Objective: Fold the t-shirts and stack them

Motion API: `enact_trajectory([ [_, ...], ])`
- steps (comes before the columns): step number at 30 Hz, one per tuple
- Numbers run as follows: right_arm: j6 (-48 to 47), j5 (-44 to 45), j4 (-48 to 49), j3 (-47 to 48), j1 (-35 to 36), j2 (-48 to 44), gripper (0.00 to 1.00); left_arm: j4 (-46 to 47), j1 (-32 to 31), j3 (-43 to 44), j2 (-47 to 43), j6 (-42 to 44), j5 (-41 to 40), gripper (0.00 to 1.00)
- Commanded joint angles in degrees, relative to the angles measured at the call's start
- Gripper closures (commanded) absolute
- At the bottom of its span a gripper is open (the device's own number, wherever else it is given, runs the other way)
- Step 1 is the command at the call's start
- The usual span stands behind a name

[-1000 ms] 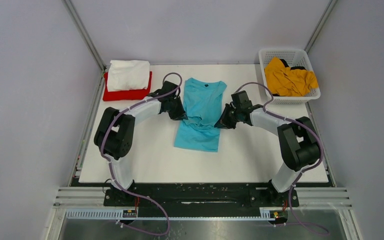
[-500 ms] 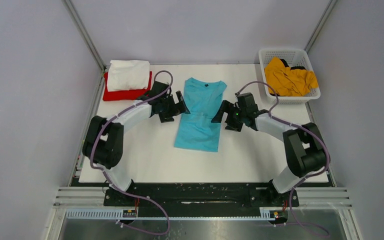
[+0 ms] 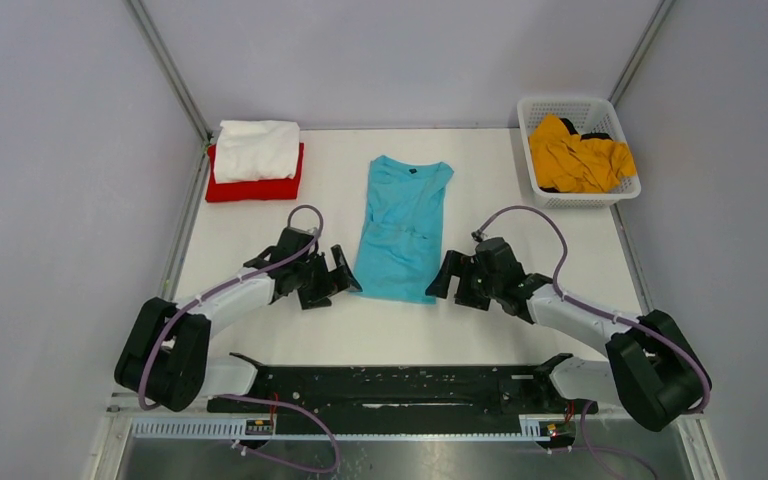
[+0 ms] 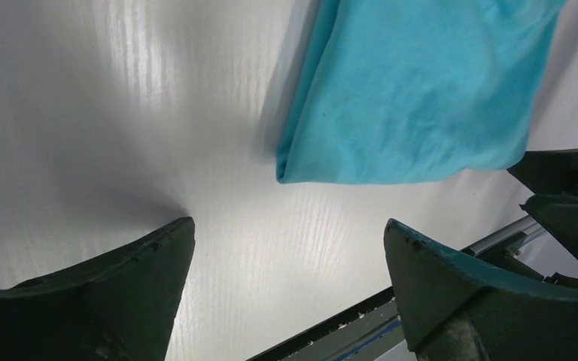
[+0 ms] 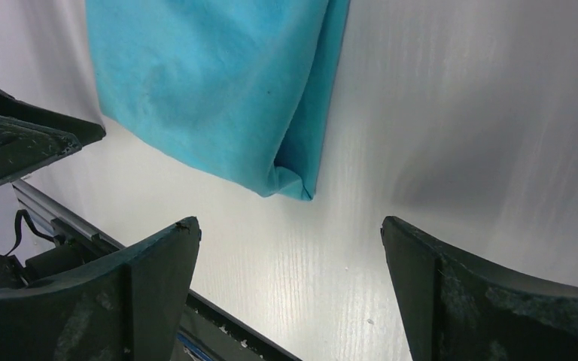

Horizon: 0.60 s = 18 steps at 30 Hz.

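- On my overhead feed, a white plastic lattice basket [image 3: 533,106] sits at the far right corner of the white tabletop [image 3: 520,215], with a crumpled mustard yellow cloth t-shirt [image 3: 578,160] heaped inside it.
- At the far left corner, a folded white cloth t-shirt [image 3: 257,150] rests on top of a folded red cloth t-shirt [image 3: 252,190]. Both are well apart from the arms.
- The turquoise short-sleeved cloth t-shirt [image 3: 405,230] lies flat in the middle of the tabletop, folded into a narrow strip.
- Its long axis runs from far to near, leaning slightly left toward me. The collar, with its dark label, is at the far end and the hem is at the near end.
- The left gripper [image 3: 348,272] sits low, just left of the hem's near left corner, with its jaws spread wide and nothing between them.
- The right gripper [image 3: 438,277] mirrors it just right of the near right corner, also spread wide and holding nothing.
- On the left wrist feed, the left gripper [image 4: 287,224] frames bare tabletop, and the folded corner of the turquoise shirt [image 4: 421,90] lies just beyond the fingertips without touching them. The right gripper's dark body [image 4: 564,188] shows at the right edge.
- On the right wrist feed, the right gripper [image 5: 290,222] also frames bare tabletop, and the hem corner [image 5: 218,90] again lies just past the fingertips.
- The metal rail [image 5: 68,226] at the table's near edge shows low in that view.
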Motion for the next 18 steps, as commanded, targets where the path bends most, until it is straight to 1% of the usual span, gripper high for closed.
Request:
enact_trajectory([
  [1, 1.4, 3.1, 2.8, 0.6, 2.3, 1.0, 0.02, 8.0, -0.4, -1.7, 0.0, -0.4, 2.9, 0.07],
  [3, 1.6, 4.1, 3.0, 1.3, 3.6, 2.8, 0.05, 8.8, -0.5, -1.8, 1.8, -0.5, 1.4, 0.11],
  [6, 2.4, 5.2, 4.1, 1.6, 4.3, 5.7, 0.14, 11.1, -0.6, -1.4, 4.8, -0.9, 0.9, 0.24],
  [8, 3.3, 6.3, 4.3, 1.8, 4.3, 7.6, 0.19, 11.4, -1.0, -0.6, 7.1, -0.9, -1.1, 0.33],
  [10, 4.0, 7.0, 4.8, 1.8, 4.5, 9.5, 0.28, 11.4, -1.7, 0.3, 9.5, -0.7, -1.4, 0.43],
  [12, 4.5, 7.2, 5.1, 1.8, 4.6, 11.2, 0.34, 11.5, -2.5, 0.7, 11.7, -0.6, -1.8, 0.52],
  [13, 4.8, 6.8, 5.2, 1.8, 4.6, 11.9, 0.37, 11.6, -2.8, 0.9, 12.6, -0.6, -1.9, 0.56],
  [15, 5.4, 5.8, 5.8, 1.5, 4.7, 12.6, 0.45, 11.6, -3.3, 0.9, 14.2, -0.6, -2.0, 0.62],
  [17, 5.6, 5.7, 5.6, 1.1, 5.0, 12.6, 0.49, 11.6, -3.5, 0.7, 14.4, -0.7, -2.6, 0.69],
  [18, 5.7, 5.8, 5.0, 1.0, 5.1, 12.5, 0.5, 11.6, -3.7, 0.4, 14.3, -0.8, -3.1, 0.75],
])
